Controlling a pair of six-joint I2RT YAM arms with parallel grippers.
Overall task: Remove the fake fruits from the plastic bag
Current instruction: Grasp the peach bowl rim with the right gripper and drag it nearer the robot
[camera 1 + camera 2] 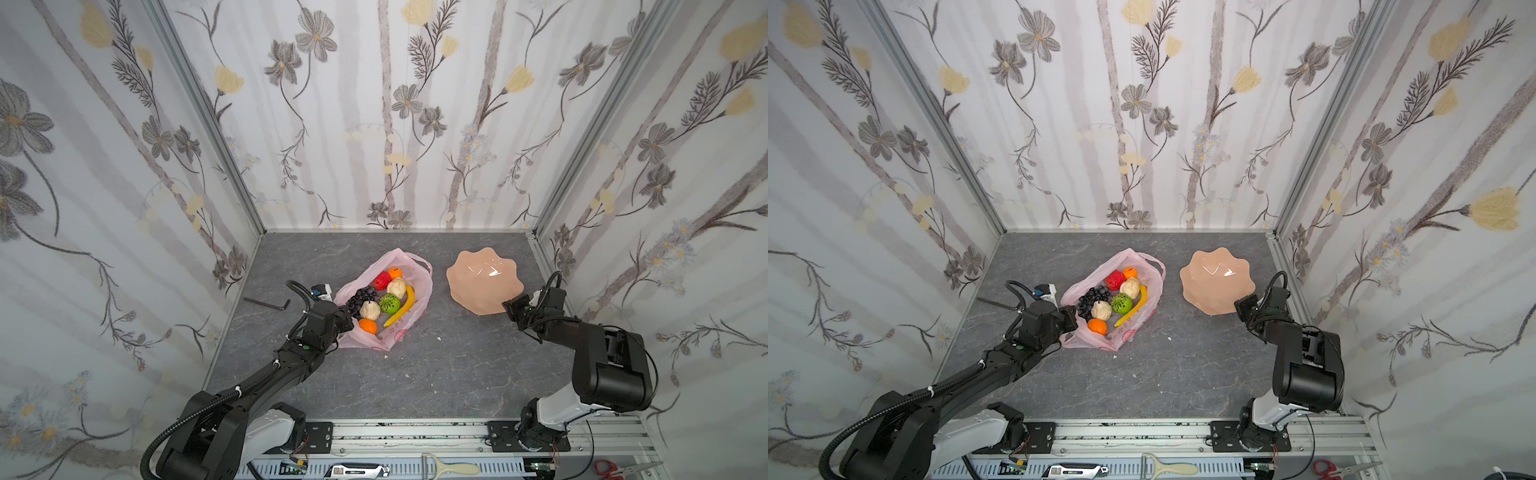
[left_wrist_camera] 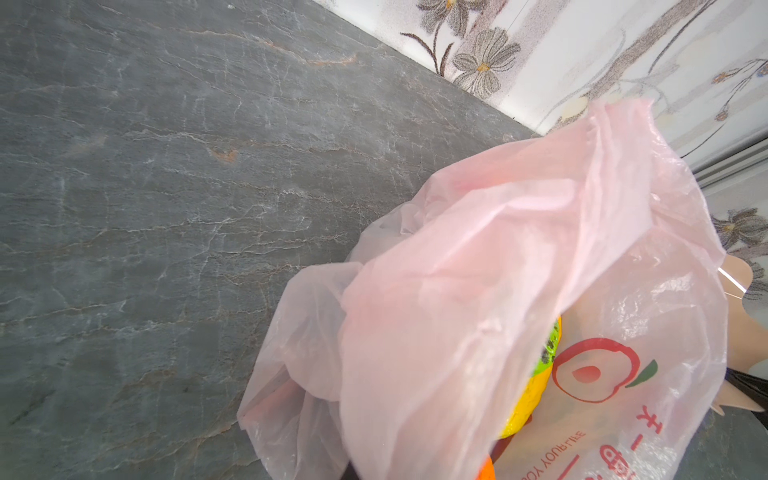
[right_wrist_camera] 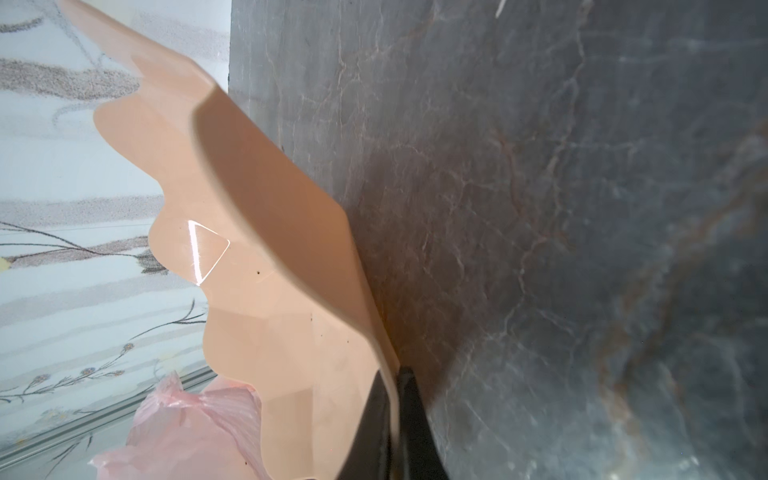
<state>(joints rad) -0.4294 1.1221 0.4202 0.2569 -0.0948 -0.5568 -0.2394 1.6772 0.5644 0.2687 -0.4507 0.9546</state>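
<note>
Floral-papered walls box in the grey counter (image 1: 436,374). Your left jaws are closed at the left rim of the plastic bag (image 1: 420,291), seemingly pinching the film to hold its mouth spread. The fake fruits (image 1: 390,303) lie exposed inside, none out yet. Your right jaws clamp the rim of the peach dish (image 1: 484,278), likely to bring it nearer as a landing place.

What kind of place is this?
Probably a robot test booth: two robot arms bolted to a metal rail, wallpapered panels boxing in a small tabletop, toy fruits in a plastic bag.
</note>
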